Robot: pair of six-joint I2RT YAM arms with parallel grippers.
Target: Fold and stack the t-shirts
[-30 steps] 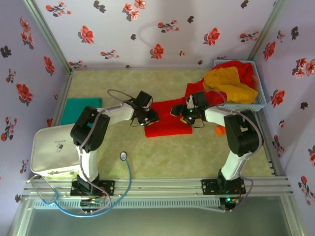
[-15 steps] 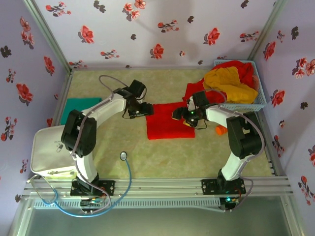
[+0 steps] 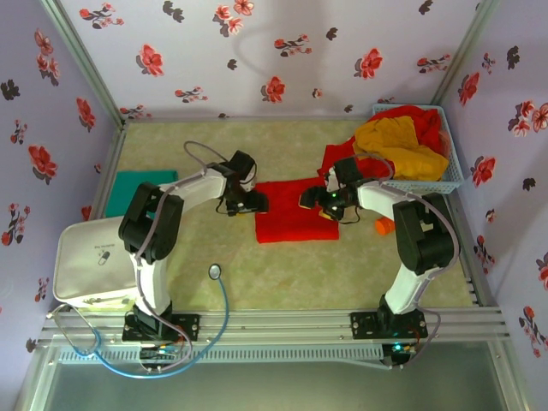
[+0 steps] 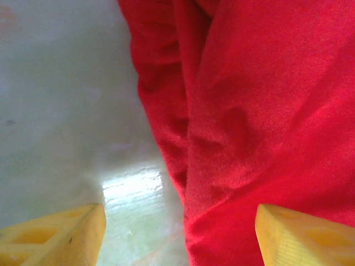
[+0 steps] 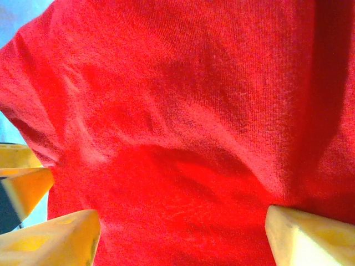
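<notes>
T-shirts: one teal [image 3: 141, 190], one mustard [image 3: 398, 145], several red [image 3: 291, 221].

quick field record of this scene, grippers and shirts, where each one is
left gripper: open, straddling the left edge of the centre red t-shirt
right gripper: open, over red cloth at that shirt's right side
centre red t-shirt: spread as a rough rectangle between the two grippers
teal t-shirt: lying flat at far left
basket: far right corner, holds crumpled shirts
mustard-yellow t-shirt: heaped at the front of the basket
red cloth in basket: behind the yellow one
</notes>
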